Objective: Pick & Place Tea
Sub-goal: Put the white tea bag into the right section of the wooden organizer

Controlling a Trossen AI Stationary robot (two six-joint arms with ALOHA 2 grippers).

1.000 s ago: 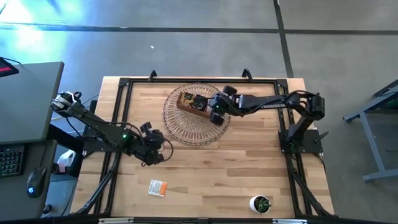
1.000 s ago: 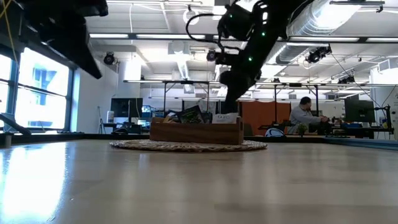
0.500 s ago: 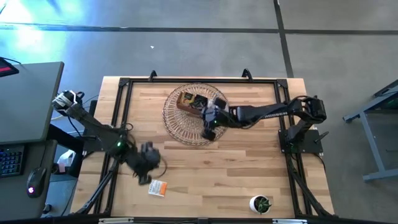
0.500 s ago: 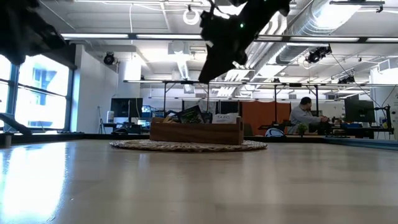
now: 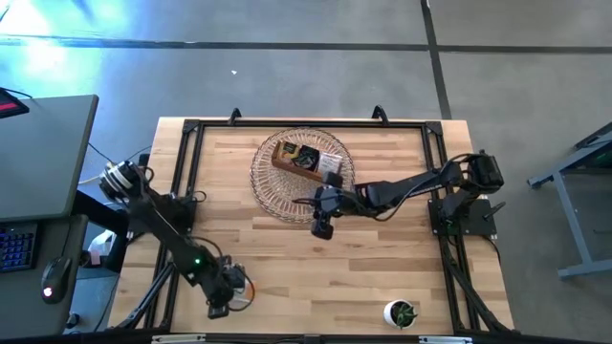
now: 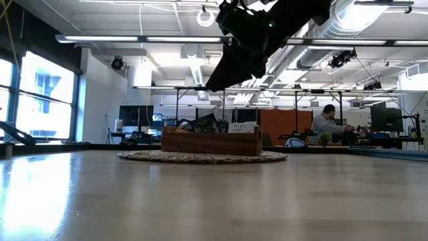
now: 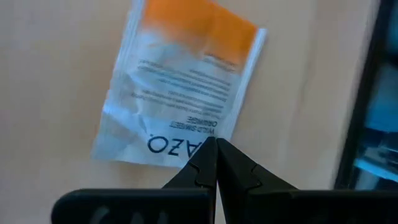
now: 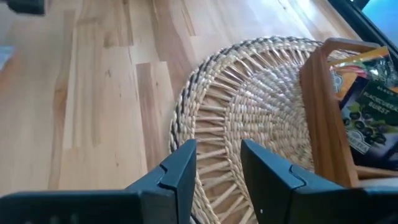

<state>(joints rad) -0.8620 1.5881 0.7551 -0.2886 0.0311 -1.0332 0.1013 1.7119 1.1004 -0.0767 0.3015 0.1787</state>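
A white-and-orange tea sachet (image 7: 180, 87) lies flat on the wooden table near its front left (image 5: 247, 287). My left gripper (image 7: 216, 148) is shut and points steeply down over the sachet's printed edge (image 5: 229, 294). More tea sachets (image 8: 367, 93) stand in a brown wooden tray (image 5: 308, 160) on a round woven mat (image 5: 287, 191). My right gripper (image 8: 217, 163) hangs open and empty above the mat's near edge (image 5: 322, 225), showing as a dark shape up in the low view (image 6: 231, 60). My left gripper's shut fingertips (image 7: 205, 163) stand over the sachet's printed edge (image 7: 177, 146), coming from above. I cannot tell whether they touch it. The sachet lies flat on the table.
A small green plant in a white pot (image 5: 402, 312) stands at the near right. Black frame rails (image 5: 182, 172) run along the table's left, right and far sides. Bare wood lies between the mat and the front edge (image 5: 325, 277). A person sits far off in the room (image 6: 328, 124).
My left gripper has swung toward the table's near edge and down, tipping to point steeply at the sachet, which has stayed put. My right gripper has drawn away from the tray toward the near edge, over the mat's rim, staying open.
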